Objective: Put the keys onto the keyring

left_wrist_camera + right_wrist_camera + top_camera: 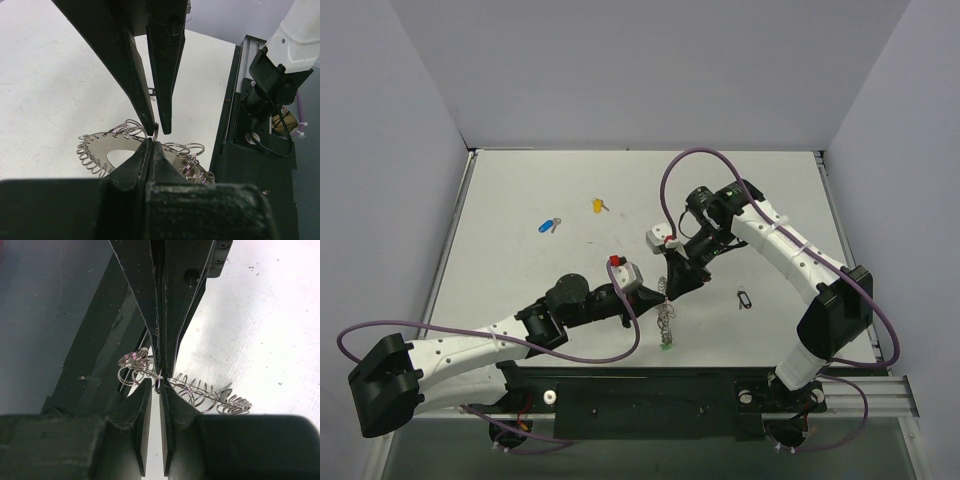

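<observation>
The left gripper [151, 142] is clenched on one wire loop of the keyring cluster [107, 150]. The right gripper [156, 385] is slightly open around the same loop from the opposite side, its tips almost touching the left's. The green key [665, 346] sits at the cluster's near end; whether it is attached cannot be determined. The blue key [548, 226] and yellow key [599, 205] lie on the table [520, 180], well apart from the cluster.

We get soft, even light from above on the white table [520, 180], with only faint shadows. In both wrist views the nearest fingers [132, 172] smear into dark blur (too close to focus), while the wire rings [200, 390] glint crisply.
</observation>
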